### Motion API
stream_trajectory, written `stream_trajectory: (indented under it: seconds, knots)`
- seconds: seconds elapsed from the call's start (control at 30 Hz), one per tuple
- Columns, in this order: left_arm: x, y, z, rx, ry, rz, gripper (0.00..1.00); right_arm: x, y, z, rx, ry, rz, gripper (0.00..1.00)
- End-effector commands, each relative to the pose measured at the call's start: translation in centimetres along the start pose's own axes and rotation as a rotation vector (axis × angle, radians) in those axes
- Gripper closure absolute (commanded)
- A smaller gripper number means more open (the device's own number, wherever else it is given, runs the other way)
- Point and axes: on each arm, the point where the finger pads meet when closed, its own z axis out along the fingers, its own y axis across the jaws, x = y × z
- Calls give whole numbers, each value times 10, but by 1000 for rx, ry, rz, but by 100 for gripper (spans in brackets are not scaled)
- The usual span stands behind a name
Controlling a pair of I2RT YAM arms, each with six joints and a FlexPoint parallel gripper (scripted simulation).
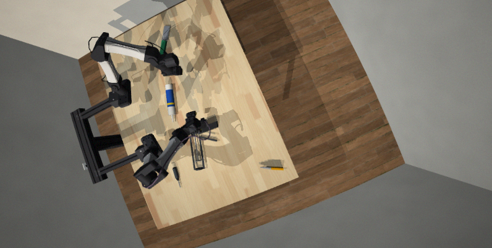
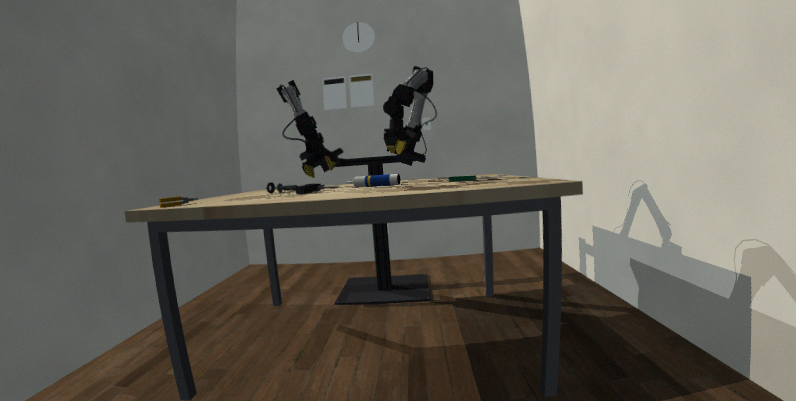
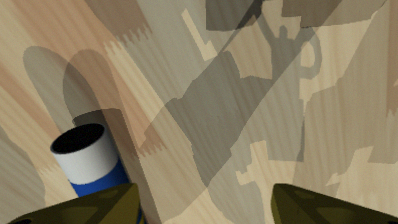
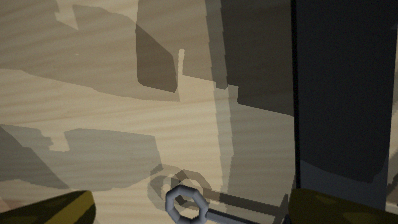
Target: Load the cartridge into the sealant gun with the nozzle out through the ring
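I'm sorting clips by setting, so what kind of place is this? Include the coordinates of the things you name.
Probably a robotics workspace or test room: two robot arms (image 1: 125,51) (image 2: 305,119) share a stand beside a wooden table (image 1: 220,191) (image 2: 356,203), which carries a blue-and-white cartridge (image 1: 170,96) (image 2: 381,180) (image 3: 92,165). A round clock (image 2: 358,36) hangs on the wall.

Cartridge (image 1: 170,99) (image 2: 377,180) (image 3: 92,162): on table (image 1: 237,184) (image 2: 356,203) | gun (image 1: 198,156) (image 2: 300,188): beside it (also tabled)

Cartridge (image 3: 92,165) cut off below.
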Motion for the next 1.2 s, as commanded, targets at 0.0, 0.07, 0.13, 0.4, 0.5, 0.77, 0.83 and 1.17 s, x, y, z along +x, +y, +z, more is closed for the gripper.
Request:
stream_trajectory:
  seconds: [0.0, 0.07, 0.13, 0.4, 0.5, 0.77, 0.83, 1.17]
  knots:
    - [31, -24, 2, 37, 60, 12, 38, 11, -7, -9, 43, 21, 6, 9]
    - [42, -30, 5, 37, 81, 17, 38, 16, -10, -11, 59, 31, 10, 9]
    - [53, -34, 8, 36, 101, 22, 38, 20, -13, -13, 75, 41, 14, 9]
    - [86, -45, 19, 24, 157, 42, 38, 31, -22, -18, 117, 67, 22, 9]
    - [108, -52, 25, 20, 196, 51, 38, 39, -28, -21, 146, 82, 28, 9]
    - [167, -62, 40, -4, 289, 75, 38, 57, -45, -32, 226, 119, 40, 9]
    - [167, -62, 40, -4, 289, 75, 38, 57, -45, -32, 226, 119, 40, 9]
    - [238, -60, 62, -58, 387, 110, 38, 77, -64, -45, 316, 154, 45, 9]
